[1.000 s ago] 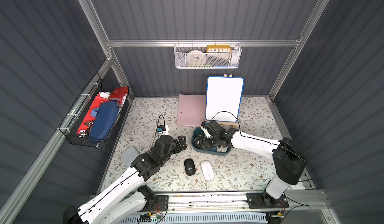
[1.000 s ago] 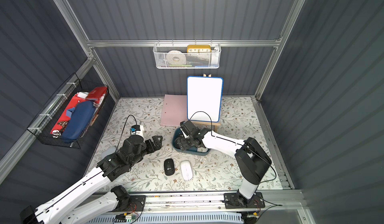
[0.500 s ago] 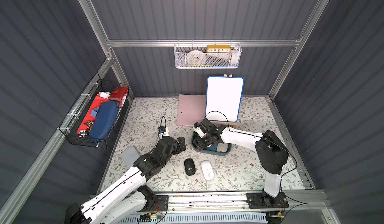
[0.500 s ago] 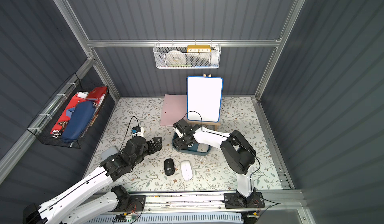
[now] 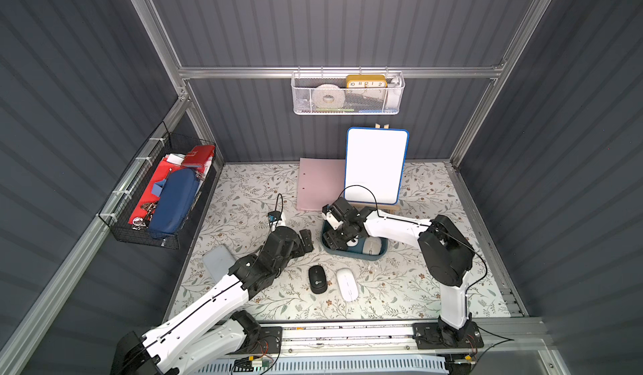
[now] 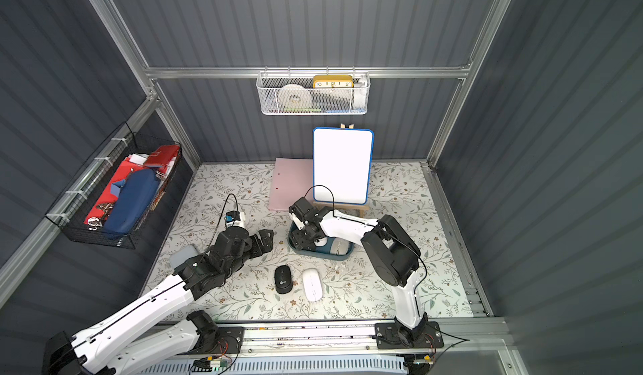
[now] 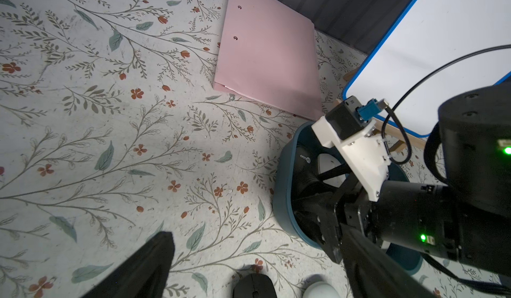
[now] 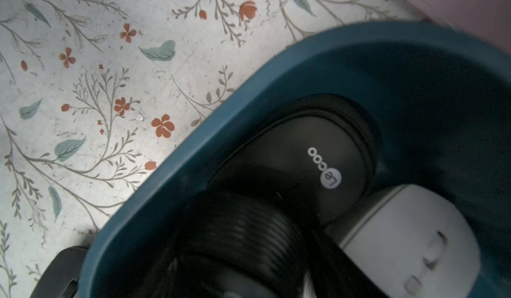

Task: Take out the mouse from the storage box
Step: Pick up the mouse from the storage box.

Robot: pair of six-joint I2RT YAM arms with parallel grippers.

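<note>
Right claw [image 5: 335, 241] has swung over the black oval mouse [image 8: 298, 155] in the shallow dark-teal plastic storage box [image 5: 362, 255], narrowing for a likely pick, grip unclear; left claw [image 5: 308, 241] gapes idle.

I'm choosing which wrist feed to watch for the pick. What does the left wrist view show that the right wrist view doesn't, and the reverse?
Only the left wrist view: the whiteboard, the right arm reaching into the storage box, plus a loose black mouse and a loose white mouse outside it. Only the right wrist view: markings on the boxed white mouse, close up. Both: the box, the boxed black mouse with its round logo, the floral table cover.
</note>
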